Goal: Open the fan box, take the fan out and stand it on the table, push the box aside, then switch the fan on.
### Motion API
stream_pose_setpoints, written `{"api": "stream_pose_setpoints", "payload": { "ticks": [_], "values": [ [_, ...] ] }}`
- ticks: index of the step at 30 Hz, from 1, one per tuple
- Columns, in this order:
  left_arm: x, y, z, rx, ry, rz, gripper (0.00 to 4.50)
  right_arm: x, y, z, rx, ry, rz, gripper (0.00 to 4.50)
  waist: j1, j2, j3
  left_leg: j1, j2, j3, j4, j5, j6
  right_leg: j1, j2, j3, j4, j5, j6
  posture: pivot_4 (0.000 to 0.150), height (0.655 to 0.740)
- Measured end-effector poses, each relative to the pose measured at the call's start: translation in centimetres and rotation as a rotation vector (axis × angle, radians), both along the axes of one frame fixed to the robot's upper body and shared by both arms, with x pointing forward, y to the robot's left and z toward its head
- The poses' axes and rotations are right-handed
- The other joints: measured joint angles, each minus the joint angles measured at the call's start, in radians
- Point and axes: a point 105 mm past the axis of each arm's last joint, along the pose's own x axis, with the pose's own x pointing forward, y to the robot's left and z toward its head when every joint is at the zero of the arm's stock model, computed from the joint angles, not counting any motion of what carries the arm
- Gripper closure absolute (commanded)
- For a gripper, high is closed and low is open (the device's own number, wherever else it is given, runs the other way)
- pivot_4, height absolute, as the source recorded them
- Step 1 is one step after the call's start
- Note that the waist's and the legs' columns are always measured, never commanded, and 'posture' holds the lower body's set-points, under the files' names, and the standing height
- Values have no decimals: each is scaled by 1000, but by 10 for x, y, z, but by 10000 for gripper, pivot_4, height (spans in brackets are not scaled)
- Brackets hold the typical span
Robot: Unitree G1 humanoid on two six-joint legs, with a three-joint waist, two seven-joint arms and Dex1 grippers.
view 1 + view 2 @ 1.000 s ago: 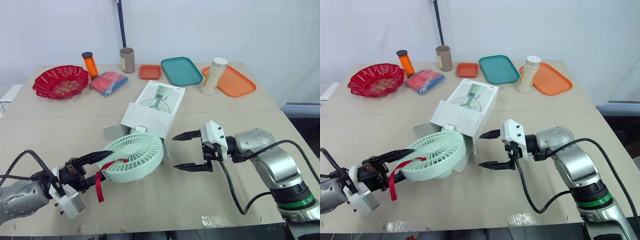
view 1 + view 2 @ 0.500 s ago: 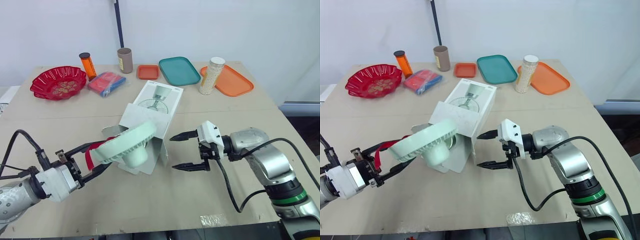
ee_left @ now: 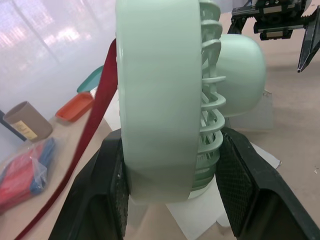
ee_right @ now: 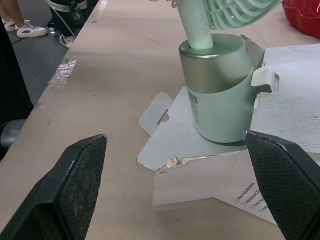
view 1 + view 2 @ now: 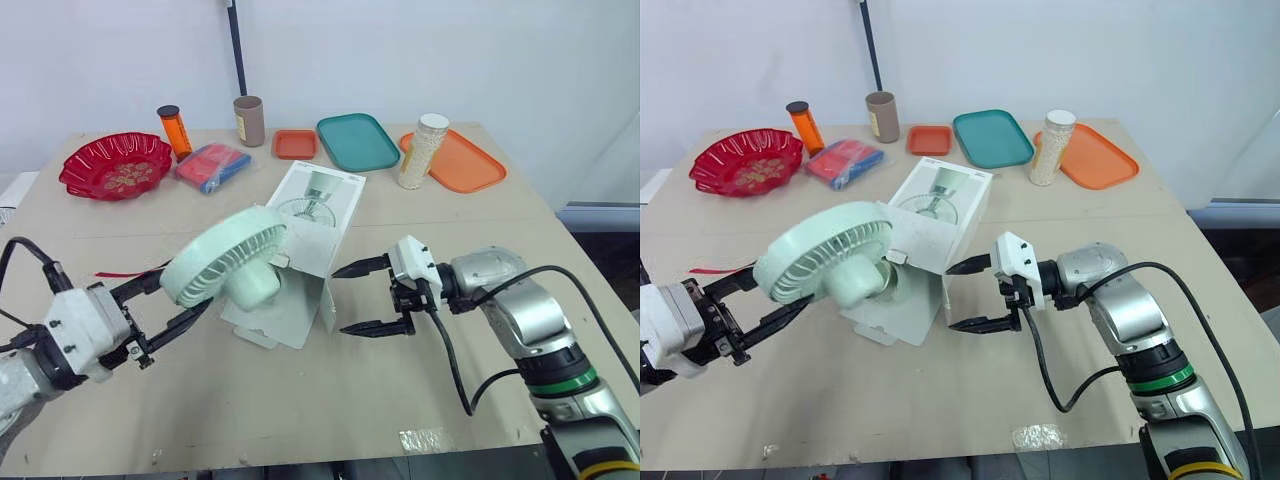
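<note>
- left claw (image 5: 182, 294) clamps the head rim of the mint fan (image 5: 225, 255), left of centre.
- the fan is tilted, its base resting on the flap of the open fan box (image 5: 322, 212), mid-frame on the desk (image 5: 300, 400).
- right claw (image 5: 338, 300) gapes wide, just right of the box.

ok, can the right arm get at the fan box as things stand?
Probably yes. The right gripper is open, facing the open end of the fan box with nothing between. But the fan, clamped by the left gripper, has its base over the box flaps, so a push now might snag it.
</note>
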Motion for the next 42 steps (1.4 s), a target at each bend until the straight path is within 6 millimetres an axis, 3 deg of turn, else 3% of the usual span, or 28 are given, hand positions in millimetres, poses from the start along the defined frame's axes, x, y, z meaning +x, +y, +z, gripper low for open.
{"api": "stream_pose_setpoints", "payload": {
  "ticks": [13,19,24,29,37,42],
  "values": [
    [-2,24,12,-25,104,68,26084,2,4,-4,-2,2,26,0,0,0,0,0,0,0,0,0,0,0,0,0,0,0,0,1500,7400],
    [4,40,27,-69,107,124,26084,3,3,-5,-4,7,31,0,-1,0,0,0,0,0,0,0,0,0,0,0,0,0,0,1500,7400],
    [3,43,24,-72,151,118,26084,3,4,-6,-1,7,34,0,-1,0,0,0,0,0,0,-1,-1,0,0,0,0,-1,-1,1500,7400],
    [5,62,34,-78,140,178,26084,4,5,-6,-2,1,33,0,-2,0,0,1,1,0,0,-1,-1,0,1,0,0,-1,-1,1500,7400],
    [2,72,37,-64,159,199,26084,4,7,-7,10,4,38,0,-1,0,0,1,1,0,0,-1,-1,0,0,0,0,-1,-1,1500,7400],
    [-3,90,41,-42,161,259,26084,5,9,-5,9,-5,41,0,-2,0,1,1,1,0,0,-1,-2,0,0,0,0,-1,-1,1500,7400]
  ]
}}
